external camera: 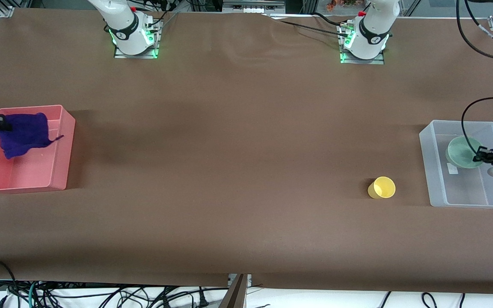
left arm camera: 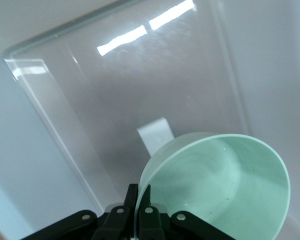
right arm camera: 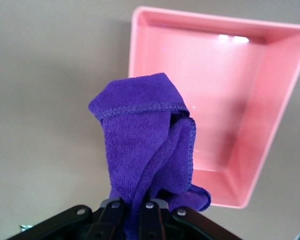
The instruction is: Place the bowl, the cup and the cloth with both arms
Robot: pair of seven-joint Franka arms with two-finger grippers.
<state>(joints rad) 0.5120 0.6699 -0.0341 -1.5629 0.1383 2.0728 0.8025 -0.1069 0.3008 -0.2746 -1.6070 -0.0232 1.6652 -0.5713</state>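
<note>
My left gripper (external camera: 479, 156) is shut on the rim of the mint-green bowl (external camera: 462, 152) and holds it tilted over the clear plastic bin (external camera: 437, 171). In the left wrist view the gripper (left arm camera: 139, 197) pinches the bowl (left arm camera: 225, 190) above the bin's floor (left arm camera: 140, 85). My right gripper (external camera: 4, 124) is shut on the purple cloth (external camera: 26, 133), which hangs over the pink bin (external camera: 60, 162). The right wrist view shows the gripper (right arm camera: 139, 202), the cloth (right arm camera: 145, 145) and the pink bin (right arm camera: 225, 100). The yellow cup (external camera: 382, 188) stands upright on the table beside the clear bin.
The brown table (external camera: 229, 149) stretches between the two bins. A white label (left arm camera: 155, 135) lies on the clear bin's floor. Black cables (external camera: 471, 111) loop near the left arm's end and hang at the table's near edge.
</note>
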